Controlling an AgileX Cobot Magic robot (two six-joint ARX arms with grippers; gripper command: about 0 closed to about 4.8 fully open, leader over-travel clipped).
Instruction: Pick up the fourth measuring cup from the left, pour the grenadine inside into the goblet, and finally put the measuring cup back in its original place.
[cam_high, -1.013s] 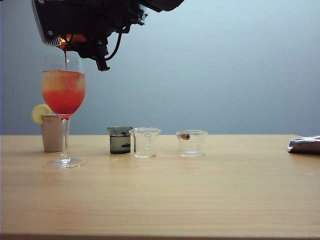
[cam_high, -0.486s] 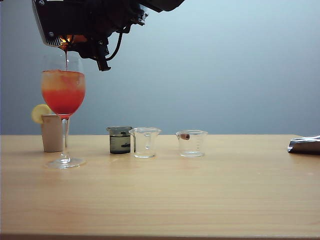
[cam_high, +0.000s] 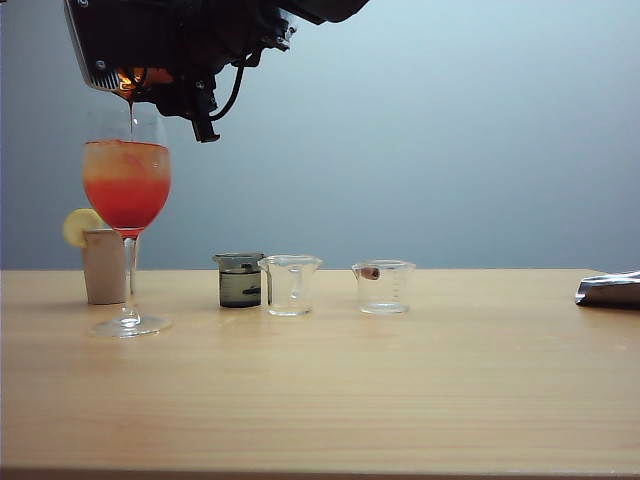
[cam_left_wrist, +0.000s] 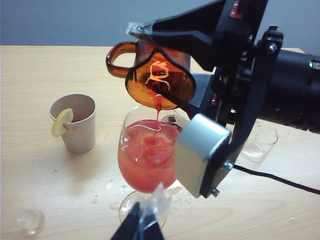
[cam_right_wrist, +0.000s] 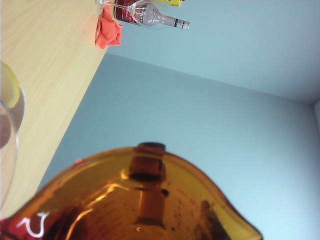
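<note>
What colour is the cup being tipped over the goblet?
Translucent amber-brown: the measuring cup held in the right hand above the goblet; clearest in the left wrist view.

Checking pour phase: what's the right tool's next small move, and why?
Probably hold the tilt a moment longer. The right tool grips the amber cup tipped above the goblet; a thin thread of grenadine runs from its lip, with red remaining inside.

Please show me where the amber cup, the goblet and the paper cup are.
amber cup (cam_left_wrist: 162, 80): left wrist view, tilted body.
goblet (cam_left_wrist: 147, 155): left wrist view, bowl.
paper cup (cam_left_wrist: 80, 127): left wrist view, side wall.
</note>
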